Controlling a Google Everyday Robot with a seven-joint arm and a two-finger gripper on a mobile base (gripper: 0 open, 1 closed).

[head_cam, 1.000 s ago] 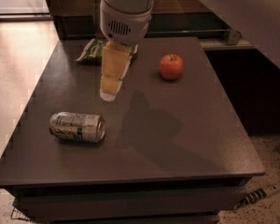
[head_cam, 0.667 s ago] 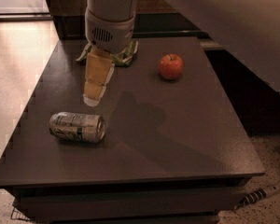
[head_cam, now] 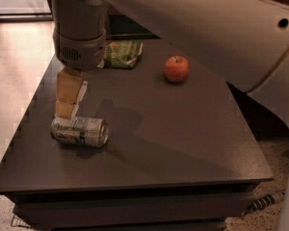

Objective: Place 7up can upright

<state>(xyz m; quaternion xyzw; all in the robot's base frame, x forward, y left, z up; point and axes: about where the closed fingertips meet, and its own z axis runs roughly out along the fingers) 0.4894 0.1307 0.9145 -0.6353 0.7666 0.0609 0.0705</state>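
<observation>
The 7up can (head_cam: 80, 131) lies on its side near the front left of the dark table (head_cam: 183, 143), its silver top facing right. My gripper (head_cam: 67, 110) hangs from the big white arm, and its yellowish fingers (head_cam: 69, 95) point down right over the can's left end, still a few centimetres above it.
A flat green snack bag (head_cam: 123, 54) lies at the back of the table. A red apple (head_cam: 177, 68) sits at the back right. The table's left edge is close to the can. A cable lies on the floor at the lower right (head_cam: 265, 202).
My gripper has moved left and down, from above the table's middle to right over the can's left end. The can, bag and apple have not moved.
</observation>
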